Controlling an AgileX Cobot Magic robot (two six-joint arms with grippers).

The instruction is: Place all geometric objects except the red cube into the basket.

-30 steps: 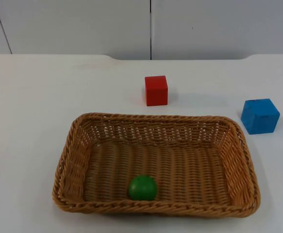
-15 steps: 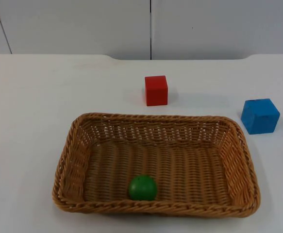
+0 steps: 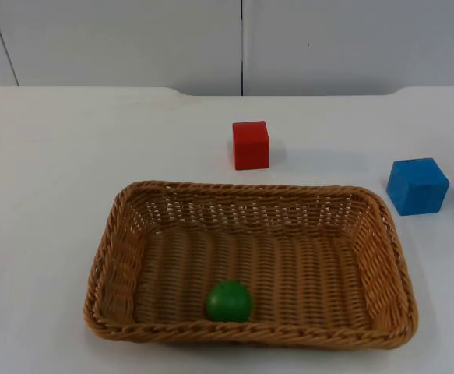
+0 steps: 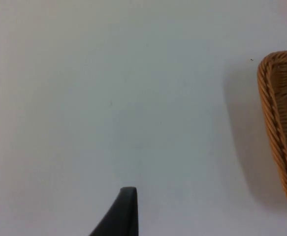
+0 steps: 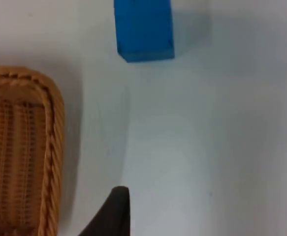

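A woven wicker basket (image 3: 110, 257) sits at the table's near middle, and a green ball (image 3: 228, 301) lies inside it by the front wall. Behind the basket stands the red cube (image 3: 250, 144). A blue cube (image 3: 417, 185) rests on the table to the right of the basket's far right corner. My left gripper (image 4: 126, 211) hangs over bare table to the left of the basket's rim (image 4: 281, 123). My right gripper (image 5: 116, 211) hovers over the table beside the basket's right edge (image 5: 52, 147), with the blue cube (image 5: 144, 29) ahead of it.
White table top surrounds the basket on all sides. The grey partition wall (image 3: 242, 43) closes off the far edge.
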